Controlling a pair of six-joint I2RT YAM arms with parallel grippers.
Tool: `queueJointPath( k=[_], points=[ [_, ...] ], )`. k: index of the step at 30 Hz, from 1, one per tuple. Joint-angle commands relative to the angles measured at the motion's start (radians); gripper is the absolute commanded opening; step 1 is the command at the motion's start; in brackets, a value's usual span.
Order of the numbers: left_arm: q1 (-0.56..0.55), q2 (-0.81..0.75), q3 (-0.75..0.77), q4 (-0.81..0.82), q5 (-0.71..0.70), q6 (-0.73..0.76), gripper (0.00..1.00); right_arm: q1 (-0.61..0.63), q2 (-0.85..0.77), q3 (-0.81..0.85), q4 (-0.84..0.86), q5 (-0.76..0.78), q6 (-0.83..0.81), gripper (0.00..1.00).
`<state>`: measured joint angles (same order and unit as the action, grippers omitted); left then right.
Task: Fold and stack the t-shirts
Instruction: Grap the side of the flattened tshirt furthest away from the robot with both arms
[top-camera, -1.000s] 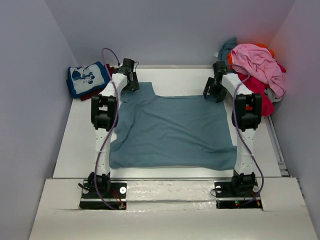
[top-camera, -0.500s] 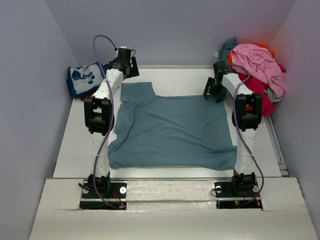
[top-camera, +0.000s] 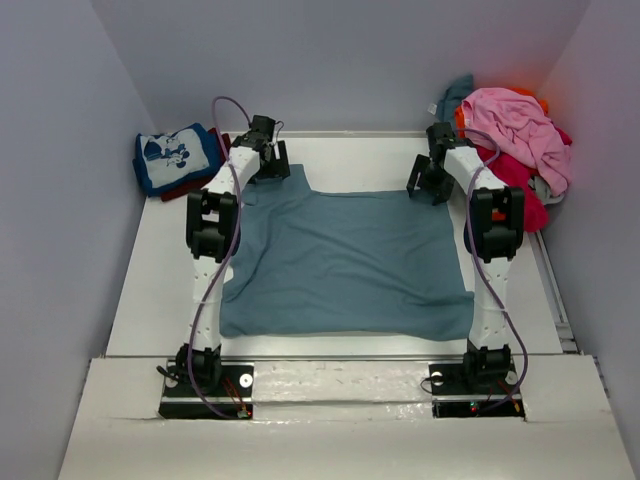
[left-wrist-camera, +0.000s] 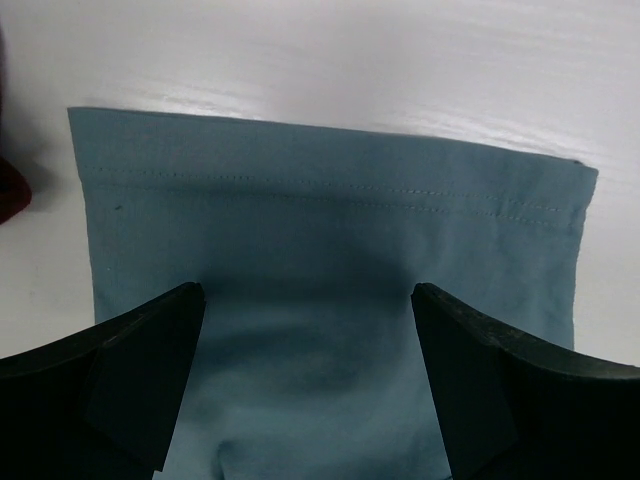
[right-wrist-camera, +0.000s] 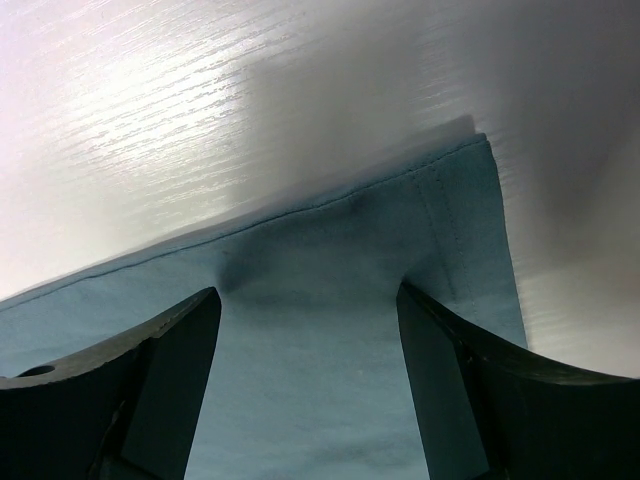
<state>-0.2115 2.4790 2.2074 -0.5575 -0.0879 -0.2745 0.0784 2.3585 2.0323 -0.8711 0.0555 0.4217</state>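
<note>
Left strip: bare desk runs the whole left side of the slate-blue tee, out to the side wall. That is the widest lane I have.
Folded stack: off the slate-blue tee's far-left corner, the printed blue tee lies folded on a dark red tee. The stack sits against the side wall, clear of the sleeve.
Left claw: the left claw is spread wide and pinches nothing. It hangs over the slate-blue tee's far-left sleeve, with the stitched cuff hem just past the fingertips. I cannot tell whether the tips touch the cloth.
Slate-blue tee: plain, no print, spread flat mid-desk with soft wrinkles. Its near hem runs close to the desk's near edge, and the near-right corner is slightly rumpled.
Far strip: a band of bare desk lies between the slate-blue tee's far edge and the back wall.
Right claw: the right claw is spread and grips nothing. It is over the slate-blue tee's far-right corner, with the hem stitching lying just past the right fingertip.
Loose heap: right of that corner, a pink tee lies on a red tee. An orange tee and a teal tee sit behind them. The heap crowds the right arm, so room is tight there.
Change: half a second ago the left claw was off the sleeve, nearer the back wall. Now it is down over the sleeve. The right claw has not shifted.
</note>
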Motion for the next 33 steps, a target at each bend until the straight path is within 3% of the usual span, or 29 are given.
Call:
queueJointPath(
  k=[1,13,20,22,26,29,33],
  points=[
    [0.000,-0.034,0.040,-0.033,-0.010,-0.006,0.97,-0.012,0.002,0.005,-0.032,-0.023,0.002,0.77],
    [0.000,-0.008,0.012,-0.081,-0.036,-0.025,0.97,-0.012,0.007,0.006,-0.039,-0.036,0.002,0.77],
    [0.000,-0.005,-0.020,-0.110,-0.062,-0.038,0.90,-0.012,0.016,-0.006,-0.037,-0.048,0.008,0.75],
    [0.000,-0.008,-0.032,-0.111,-0.062,-0.042,0.84,-0.012,0.013,-0.014,-0.028,-0.048,0.006,0.70],
    [0.000,0.006,-0.026,-0.134,-0.059,-0.055,0.72,-0.012,0.016,-0.015,-0.031,-0.048,0.005,0.50],
    [0.000,0.011,-0.029,-0.139,-0.056,-0.060,0.68,-0.012,0.018,-0.021,-0.032,-0.077,0.005,0.40],
    [-0.009,0.005,-0.049,-0.134,-0.053,-0.058,0.54,-0.012,0.016,-0.027,-0.032,-0.077,0.003,0.30]
  ],
)
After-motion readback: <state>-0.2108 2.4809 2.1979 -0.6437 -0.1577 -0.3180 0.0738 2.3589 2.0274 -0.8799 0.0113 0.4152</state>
